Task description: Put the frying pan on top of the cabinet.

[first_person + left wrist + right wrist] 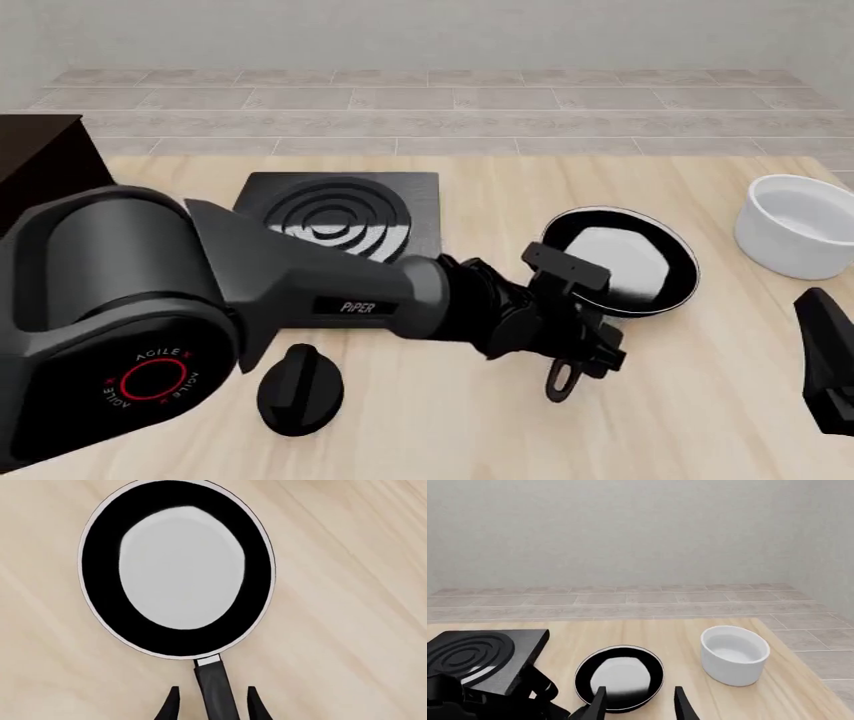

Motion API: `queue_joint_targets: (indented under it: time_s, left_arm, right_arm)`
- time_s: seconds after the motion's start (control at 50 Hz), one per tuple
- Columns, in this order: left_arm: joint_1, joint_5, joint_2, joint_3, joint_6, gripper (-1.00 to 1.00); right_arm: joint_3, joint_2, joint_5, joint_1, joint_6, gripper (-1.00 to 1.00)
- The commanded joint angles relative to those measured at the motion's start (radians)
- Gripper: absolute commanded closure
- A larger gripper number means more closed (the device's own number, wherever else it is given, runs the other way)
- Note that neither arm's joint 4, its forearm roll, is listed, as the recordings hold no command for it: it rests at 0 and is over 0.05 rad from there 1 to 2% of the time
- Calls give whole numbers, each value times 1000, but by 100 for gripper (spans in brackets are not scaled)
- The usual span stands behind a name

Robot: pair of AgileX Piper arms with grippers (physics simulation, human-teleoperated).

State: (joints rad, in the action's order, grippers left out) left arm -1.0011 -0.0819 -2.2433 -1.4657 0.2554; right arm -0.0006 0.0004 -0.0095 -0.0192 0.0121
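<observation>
Your left gripper (212, 705) straddles the frying pan's handle (217, 690), jaws apart either side and not yet closed; centre the thin black bar between them before squeezing. The frying pan (625, 258), round, shallow and glossy white inside, sits on the pale wooden table (694, 400) just beside the ringed stove plate (340, 212). The right gripper (639, 702) idles with fingers apart. The cabinet (40, 150) stands to the left of the stove plate.

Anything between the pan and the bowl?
No. Front view shows bare table between the pan and the bowl; right wrist view agrees.
</observation>
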Motion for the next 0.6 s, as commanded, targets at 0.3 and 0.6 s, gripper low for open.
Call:
queue_joint_targets:
  time_s: [0.3,0.6]
  left_arm:
    - [7,19,-45,-3,19,-100]
    - [27,48,-35,24,-10,100]
  right_arm:
    - [0,0,1,-6,7,-100]
    - [0,0,1,-6,7,-100]
